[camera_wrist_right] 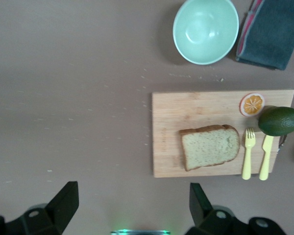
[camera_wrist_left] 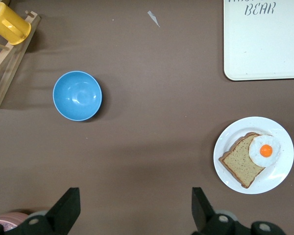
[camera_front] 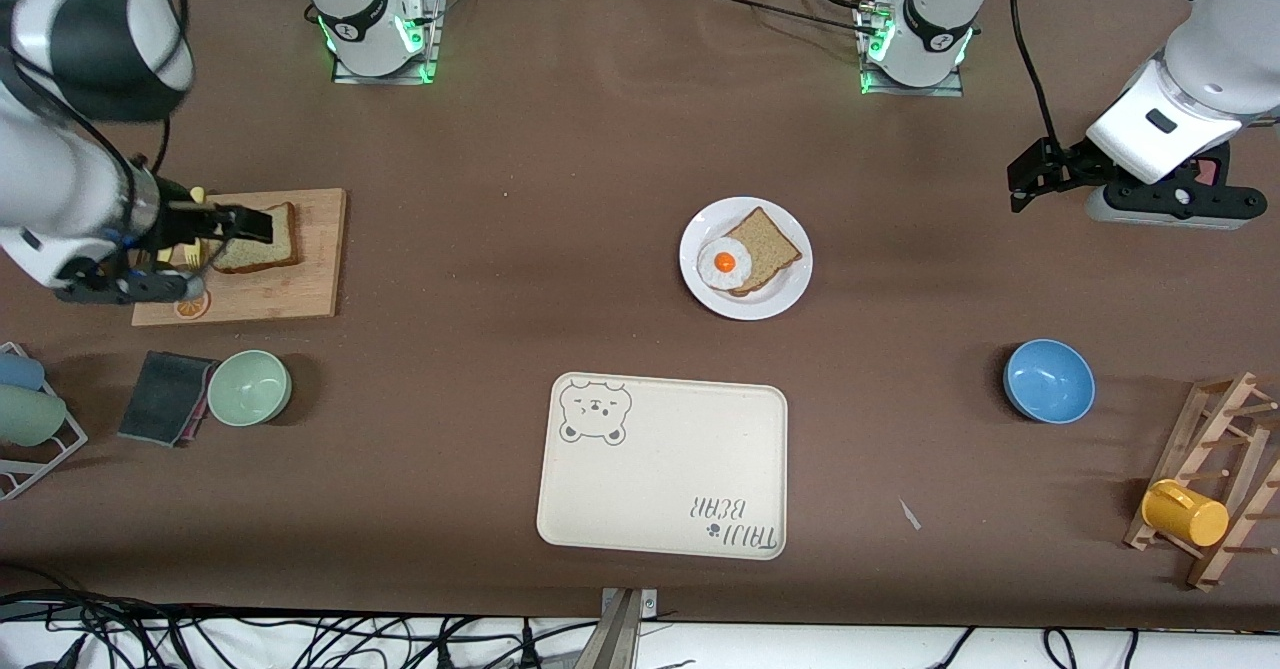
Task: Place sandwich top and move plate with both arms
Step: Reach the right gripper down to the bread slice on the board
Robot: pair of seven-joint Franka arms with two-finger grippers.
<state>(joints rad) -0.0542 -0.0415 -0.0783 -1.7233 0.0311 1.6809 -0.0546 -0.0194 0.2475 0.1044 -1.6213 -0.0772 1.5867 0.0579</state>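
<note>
The sandwich top (camera_wrist_right: 209, 147), a speckled tan slice with a brown crust, lies flat on a wooden cutting board (camera_wrist_right: 186, 110) at the right arm's end of the table. In the front view my right gripper (camera_front: 243, 222) hangs open and empty over that slice (camera_front: 275, 244) and partly covers it. The white plate (camera_front: 775, 299) sits mid-table and carries another bread slice (camera_front: 770, 244) with a fried egg (camera_front: 724, 262) on it. My left gripper (camera_front: 1032, 179) hangs open and empty over bare table at the left arm's end; its wrist view shows the plate (camera_wrist_left: 281, 174) off to one side.
An avocado (camera_wrist_right: 279, 121), a yellow fork (camera_wrist_right: 248, 152), a knife and an orange slice share the board. Nearer the camera are a mint bowl (camera_front: 250, 386), a dark cloth (camera_front: 165, 397), the cream bear tray (camera_front: 665, 469), a blue bowl (camera_front: 1048, 380) and a wooden rack with a yellow mug (camera_front: 1185, 512).
</note>
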